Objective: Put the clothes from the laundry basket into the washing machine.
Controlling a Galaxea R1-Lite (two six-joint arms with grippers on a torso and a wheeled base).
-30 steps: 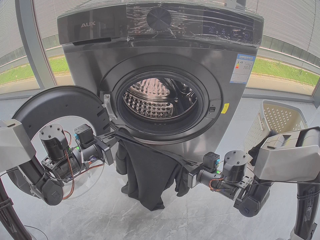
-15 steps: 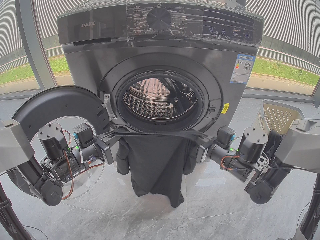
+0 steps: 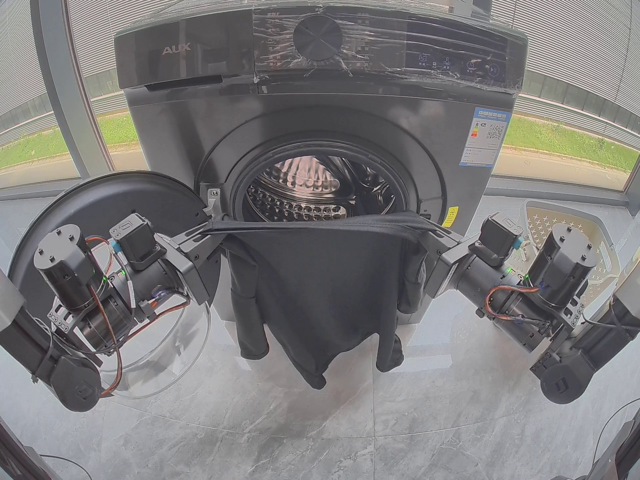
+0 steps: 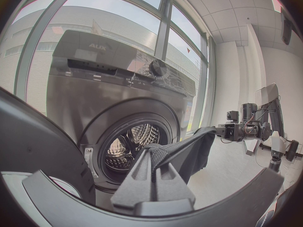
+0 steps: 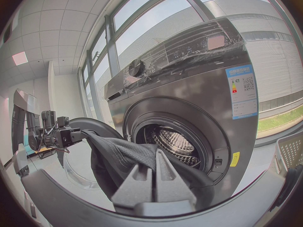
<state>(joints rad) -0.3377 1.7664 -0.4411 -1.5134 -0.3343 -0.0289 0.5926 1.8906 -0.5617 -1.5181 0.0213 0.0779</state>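
A black garment [image 3: 320,281] hangs stretched between both grippers in front of the washing machine's open drum [image 3: 320,191]. My left gripper [image 3: 205,229] is shut on the garment's left top edge [image 4: 164,150], level with the lower part of the drum opening. On the other side, my right gripper [image 3: 427,229] is shut on the right top edge [image 5: 132,153]. The cloth's top edge runs taut across the lower half of the opening, and the rest dangles above the floor. The white laundry basket [image 3: 587,235] stands to the machine's right, behind the right arm.
The round washer door [image 3: 113,201] is swung open to the left, just behind the left arm. Grey tiled floor [image 3: 320,428] lies before the machine. Windows surround the washing machine [image 3: 320,95].
Both grippers have risen with the garment: the right one came up from low right to drum height, the left rose later. The cloth now spans the opening, pulled taut and lifted farther off the floor.
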